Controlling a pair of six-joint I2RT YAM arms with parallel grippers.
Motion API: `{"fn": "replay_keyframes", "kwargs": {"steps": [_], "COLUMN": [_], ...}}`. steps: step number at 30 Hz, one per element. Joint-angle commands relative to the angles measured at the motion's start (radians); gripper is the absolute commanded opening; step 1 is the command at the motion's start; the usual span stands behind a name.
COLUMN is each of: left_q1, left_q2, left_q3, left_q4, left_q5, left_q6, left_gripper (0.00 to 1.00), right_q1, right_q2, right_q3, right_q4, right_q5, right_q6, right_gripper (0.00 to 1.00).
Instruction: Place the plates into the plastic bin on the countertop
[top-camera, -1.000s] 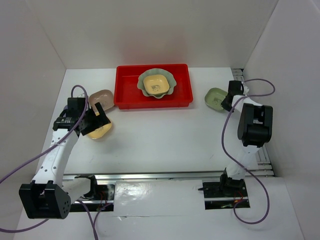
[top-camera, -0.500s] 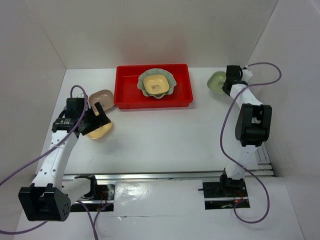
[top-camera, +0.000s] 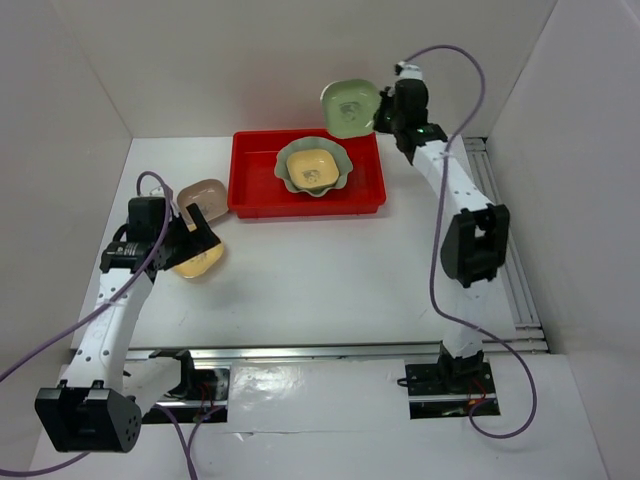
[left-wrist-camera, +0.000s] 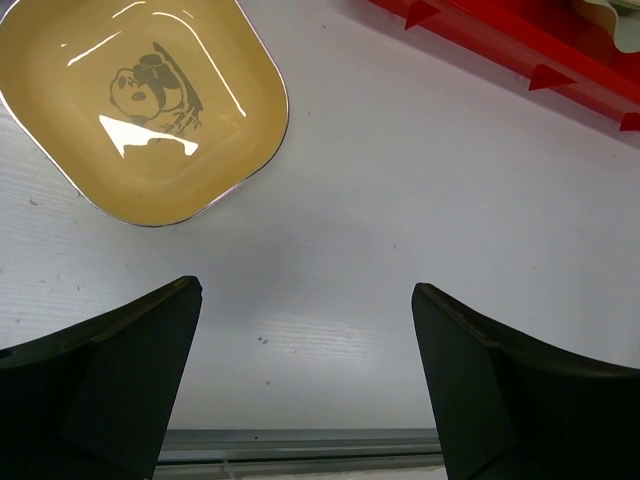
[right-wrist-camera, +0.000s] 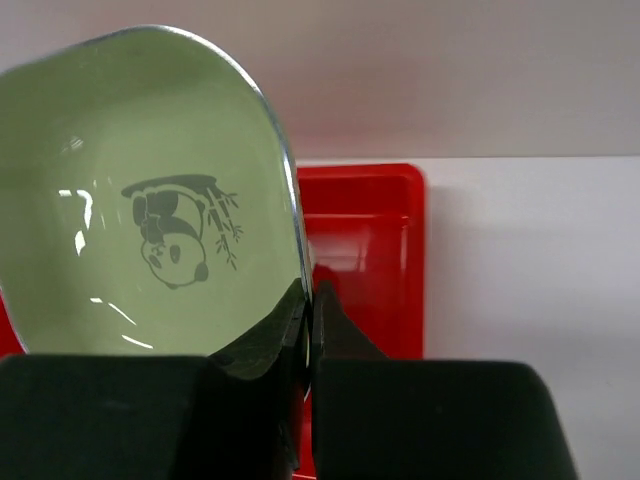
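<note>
Nearest to me, the left gripper (top-camera: 196, 232) hung low over the countertop (top-camera: 330, 270) with its jaws spread wide and nothing between them. In the left wrist view its two dark fingers (left-wrist-camera: 100, 385) framed only bare white surface. Just beyond them lay a small yellow plate (left-wrist-camera: 140, 110), flat on the countertop, with a little panda drawing in its middle. From above, that same yellow plate (top-camera: 200, 263) showed partly under the gripper's body.

A little farther back sat a tan-pink plate (top-camera: 207, 191), just beside the left end of the plastic bin (top-camera: 242, 175); I could not tell whether the two touched. The red bin stood square against the far part of the countertop. Inside it rested the large pale-green scalloped plate (top-camera: 342, 162), and nested in that was another yellow dish (top-camera: 312, 168).

Farthest off, the right arm reached up and across, and the right gripper (top-camera: 385, 112) was clamped on the rim of a small green plate (top-camera: 350, 106). The plate was lifted clear of the countertop, tipped up on edge, above the bin's far right corner. The right wrist view showed the fingers pinched tight on the plate's lower edge, its panda-and-bamboo drawing facing the camera, with the bin's red corner behind it.
</note>
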Motion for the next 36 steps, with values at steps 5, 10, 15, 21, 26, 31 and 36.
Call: {"fn": "replay_keyframes", "kwargs": {"steps": [5,10,15,21,26,31,36], "left_q1": [0.005,0.005,0.005,0.005,0.005,0.005,0.005], "left_q2": [-0.057,-0.057,-0.057,-0.048,-0.048,-0.048,-0.048], "left_q3": [-0.011,-0.011,-0.011,-0.011,-0.011,-0.011,-0.011], "left_q4": [0.036,0.036,0.036,0.036,0.036,0.036,0.036], "left_q5": [0.000,0.000,0.000,0.000,0.000,0.009,0.009], "left_q6": [-0.007,-0.007,-0.007,-0.007,-0.007,-0.007,-0.007], "left_gripper": [1.00,1.00,1.00,1.00,1.00,1.00,1.00], "right_q1": [0.053,0.064,0.073,0.095,0.127,0.147,0.156], "right_q2": [0.268,0.289,0.291,0.280,0.311,0.354,0.407], "right_q3": [0.336,0.316,0.240,0.197,0.206,0.288,0.358], "right_q4": [-0.237,-0.202,-0.127,-0.061,-0.032,-0.045,-0.085], "right_q5": [-0.211,-0.209,-0.196,-0.150,-0.110,-0.110,-0.100], "right_q6": [-0.313,-0.272,-0.184,-0.077,-0.034,-0.021,-0.041], "right_gripper": [0.00,0.00,0.00,0.00,0.00,0.03,0.15]}}
